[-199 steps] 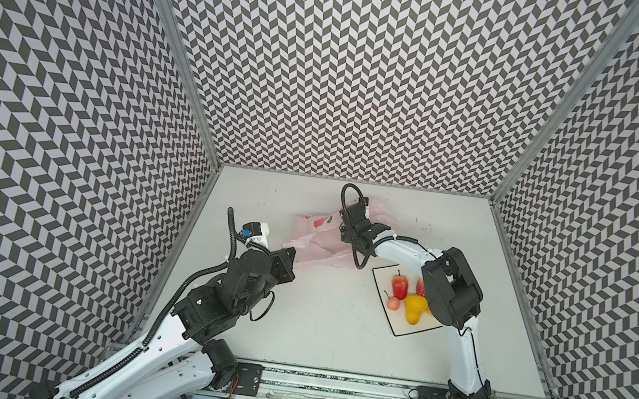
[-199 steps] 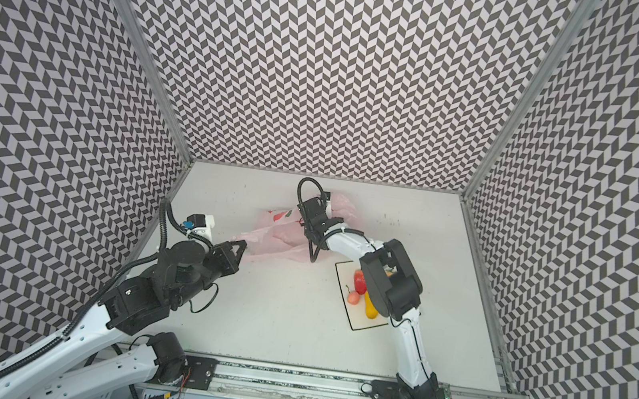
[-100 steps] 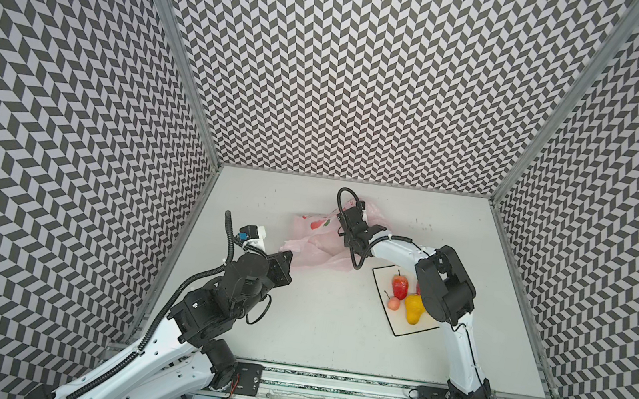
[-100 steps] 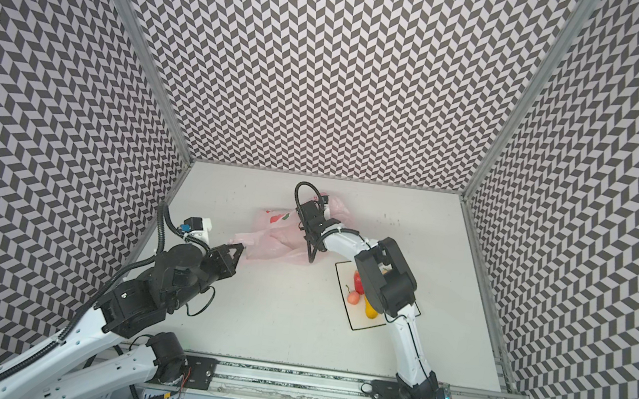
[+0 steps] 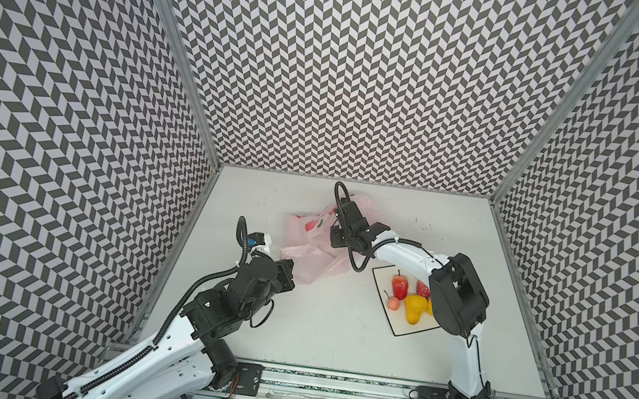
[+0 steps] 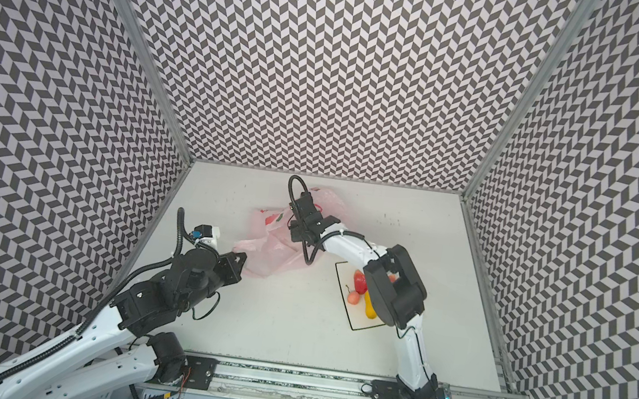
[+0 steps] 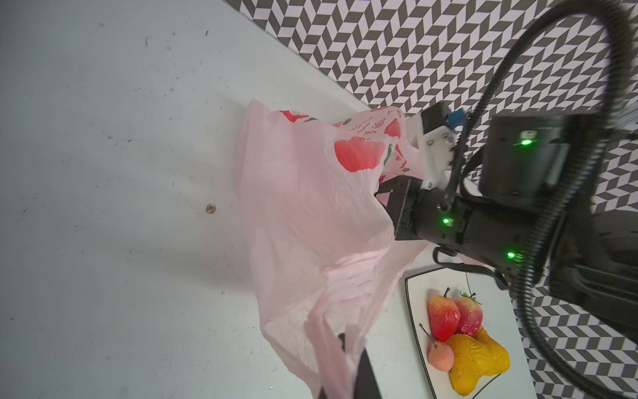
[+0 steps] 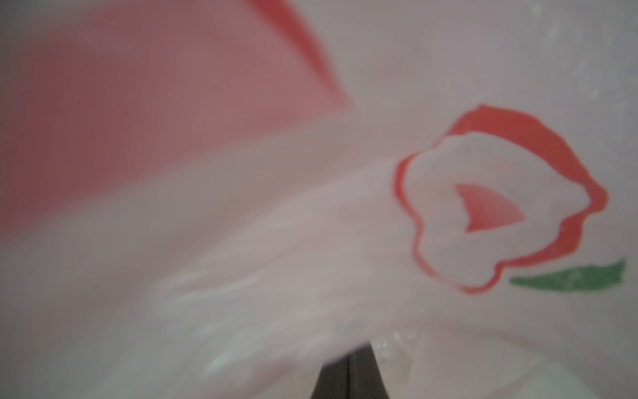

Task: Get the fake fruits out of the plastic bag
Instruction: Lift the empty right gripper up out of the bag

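- The plastic bag (image 5: 314, 258) (image 6: 272, 257) is lying crumpled on the table (image 5: 333, 336), left of centre and toward the far side. It is spreading between the two grippers.
- The left gripper (image 5: 291, 276) (image 6: 238, 265) is sitting at the bag's near-left end. Its jaws are clenched on a thin strip of the pink film, which the left wrist view shows running between the dark fingers (image 7: 362, 376).
- The right gripper (image 5: 334, 227) (image 6: 293, 222) is reaching across to the bag's far-right part, and the film is hiding its fingertips in both top views.
- In the right wrist view the bag (image 8: 310, 207) is filling the picture, blurred. Creases are gathering toward the dark jaw tip, so the jaws are clenched on a fold of film.
- The fake fruits (image 7: 466, 359) are lying outside the bag, clustered on a white sheet (image 5: 402, 324) (image 6: 360, 321) with a black border, just right of the bag.
- On the sheet, a red apple-like fruit, a pink cherry (image 5: 394, 303) and a yellow pear piece (image 5: 414, 309) are showing clearly.
- A second red piece and a second yellow piece are lying partly behind the right arm's elbow in a top view; the left wrist view is showing all five together.
- The red shapes on the bag (image 7: 310, 224) are flat prints. Whether any fruit is lying inside cannot be told.
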`<state>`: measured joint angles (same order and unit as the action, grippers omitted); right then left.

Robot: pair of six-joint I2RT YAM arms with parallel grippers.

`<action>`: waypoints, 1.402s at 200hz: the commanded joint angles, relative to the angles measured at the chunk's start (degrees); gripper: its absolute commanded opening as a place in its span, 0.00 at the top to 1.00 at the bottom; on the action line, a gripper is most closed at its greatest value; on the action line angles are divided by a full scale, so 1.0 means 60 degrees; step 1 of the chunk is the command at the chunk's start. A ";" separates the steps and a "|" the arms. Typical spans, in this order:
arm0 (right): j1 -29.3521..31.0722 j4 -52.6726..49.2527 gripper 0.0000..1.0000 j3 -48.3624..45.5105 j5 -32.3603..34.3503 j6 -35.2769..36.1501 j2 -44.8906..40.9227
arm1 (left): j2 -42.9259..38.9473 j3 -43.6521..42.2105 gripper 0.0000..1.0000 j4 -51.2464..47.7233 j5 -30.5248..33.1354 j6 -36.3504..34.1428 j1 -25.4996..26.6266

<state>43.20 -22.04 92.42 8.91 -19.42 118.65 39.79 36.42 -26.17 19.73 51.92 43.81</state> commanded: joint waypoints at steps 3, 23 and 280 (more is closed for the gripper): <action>0.0154 0.0584 0.98 -0.0326 -0.0695 0.0103 -0.0937 | 0.0216 -0.0065 1.00 0.0415 -0.0107 -0.0200 -0.0114; 0.0139 -0.0035 0.77 -0.0215 -0.0165 0.0050 -0.1204 | 0.0286 0.0008 1.00 0.0321 -0.0138 -0.0202 -0.0124; -0.3590 0.0761 1.00 0.0672 -0.7359 -0.0150 -0.0992 | -0.0078 -0.0019 1.00 0.0208 0.0008 0.0102 -0.0174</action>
<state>20.49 -22.26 93.65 -29.93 -19.49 118.61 39.35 36.32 -25.58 18.96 52.16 43.09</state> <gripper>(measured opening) 0.046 0.047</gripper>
